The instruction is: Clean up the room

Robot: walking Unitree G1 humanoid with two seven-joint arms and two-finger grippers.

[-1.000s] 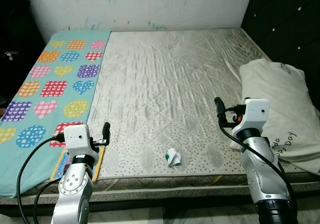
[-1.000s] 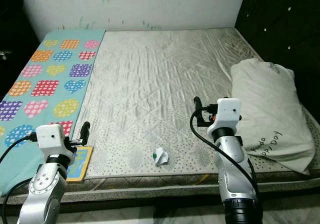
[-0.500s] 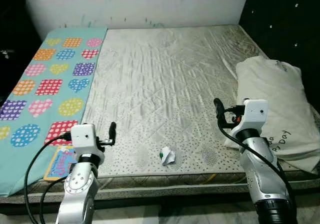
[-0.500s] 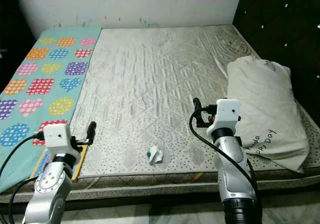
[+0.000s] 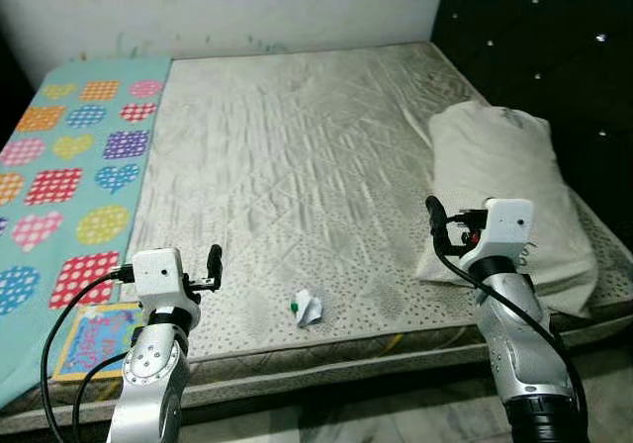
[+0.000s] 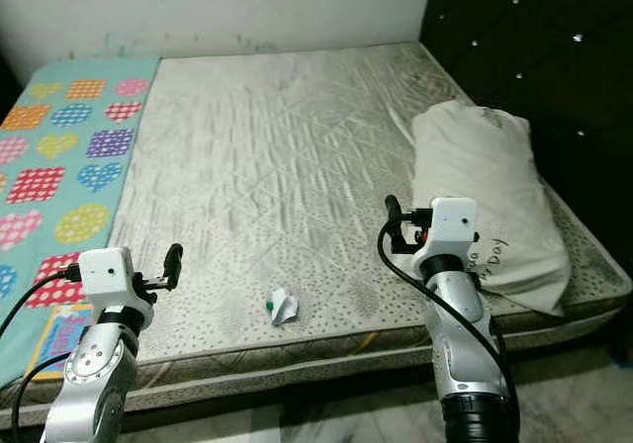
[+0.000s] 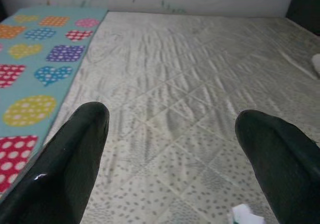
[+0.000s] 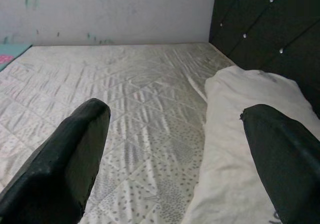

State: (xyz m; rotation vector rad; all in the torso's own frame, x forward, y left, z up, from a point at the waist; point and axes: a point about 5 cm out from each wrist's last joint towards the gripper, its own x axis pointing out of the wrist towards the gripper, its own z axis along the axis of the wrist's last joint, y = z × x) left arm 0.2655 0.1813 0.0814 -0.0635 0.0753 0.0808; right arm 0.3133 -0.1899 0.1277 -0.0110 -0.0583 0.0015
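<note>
A small crumpled white paper scrap with a green spot (image 5: 307, 308) lies on the grey quilted mattress (image 5: 297, 156) near its front edge, between my two arms. My left gripper (image 5: 214, 261) hovers open over the mattress's front left, left of the scrap; the scrap's corner (image 7: 245, 216) peeks in beside its fingers. My right gripper (image 5: 433, 211) is open above the front right, with the cream pillow (image 5: 499, 191) just to its right. The pillow (image 8: 250, 134) lies along the mattress's right side.
A turquoise sheet with colourful hearts (image 5: 69, 166) covers the mattress's left strip. A flat colourful booklet (image 5: 89, 339) lies on it near the front edge. A dark tufted headboard (image 5: 554, 57) stands on the right, a stained white wall (image 5: 247, 8) behind.
The camera has swung right, so the whole scene shifted left in view. Both grippers stay open and hold about the same pose.
</note>
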